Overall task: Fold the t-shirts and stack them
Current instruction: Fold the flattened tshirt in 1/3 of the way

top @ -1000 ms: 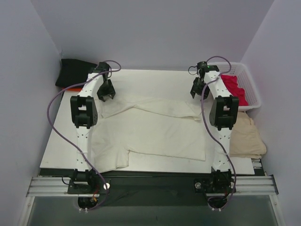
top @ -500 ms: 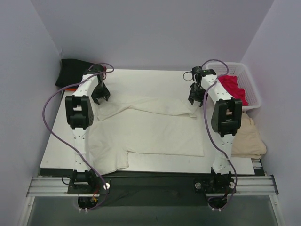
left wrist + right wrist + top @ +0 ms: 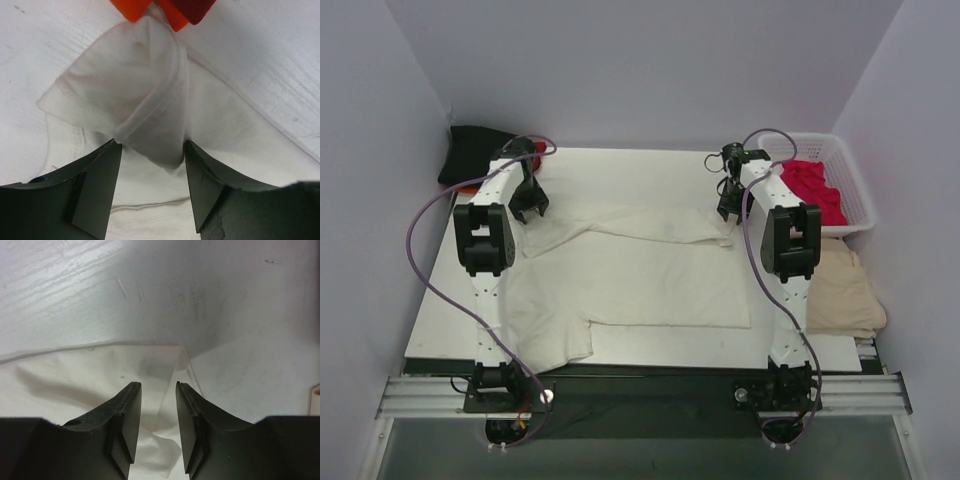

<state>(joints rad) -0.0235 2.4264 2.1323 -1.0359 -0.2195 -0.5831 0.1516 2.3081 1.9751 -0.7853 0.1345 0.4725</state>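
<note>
On the surface (image 3: 640,165): cream-white t-shirt (image 3: 640,285) spread out.
Left gripper (image 3: 528,207): part open around the t-shirt's bunched far-left corner.
Right gripper (image 3: 728,208): jaws narrowly apart over far-right corner; grip unclear.

The white table (image 3: 650,165) bears the cream-white t-shirt (image 3: 640,280) — spread across its middle, one sleeve near the front edge.

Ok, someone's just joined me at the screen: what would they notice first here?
The big cream-white t-shirt spread across the middle of the table, with both arms stretched over its far edge: the left claw is open around a bunched corner, and the right claw is open over the other corner. Next, the crimson t-shirt in the white lattice basket at the far right, and the black t-shirt lying at the far left corner.
</note>
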